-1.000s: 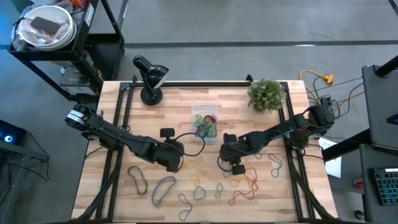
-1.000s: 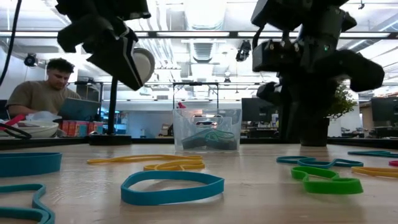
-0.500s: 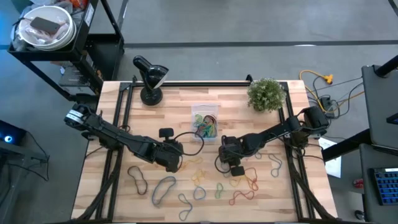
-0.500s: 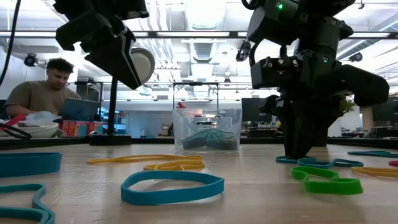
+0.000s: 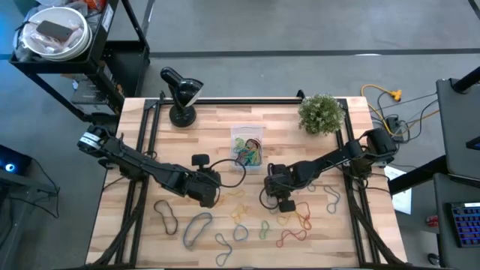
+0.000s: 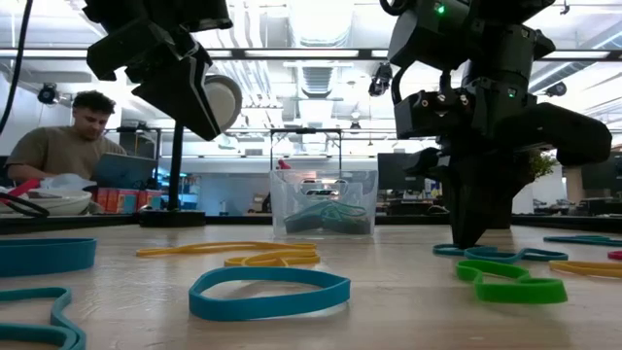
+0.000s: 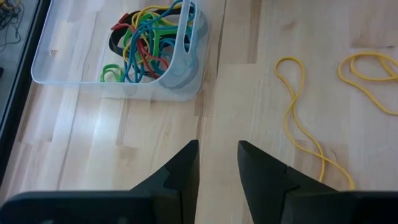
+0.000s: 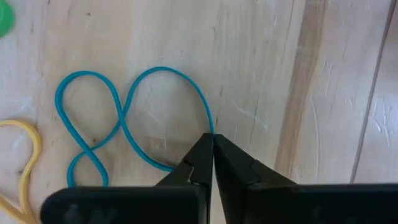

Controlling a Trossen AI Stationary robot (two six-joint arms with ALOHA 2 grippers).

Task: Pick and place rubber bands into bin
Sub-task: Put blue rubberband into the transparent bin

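The clear bin stands at the table's middle toward the far side, with coloured bands inside. Loose rubber bands lie across the near half: grey, yellow, red, green and blue. My right gripper points down, right of centre, shut on a thin blue band that lies flat in a figure-eight. My left gripper hovers open above bare wood, on the near side of the bin, beside a yellow band. My right gripper pinches the blue band between its two fingertips, at the outer curve of one loop. The fingers come from above, pointing down, with their tips at the table top. The band lies slack and flat on the wood.
A black desk lamp and a small potted plant stand along the far edge. A black cable runs near the bin. In the low view a person sits at a laptop beyond the table.
My right gripper has come down from above the table until its fingertips reach the wood at the blue band. The left arm and the bands have stayed in place.
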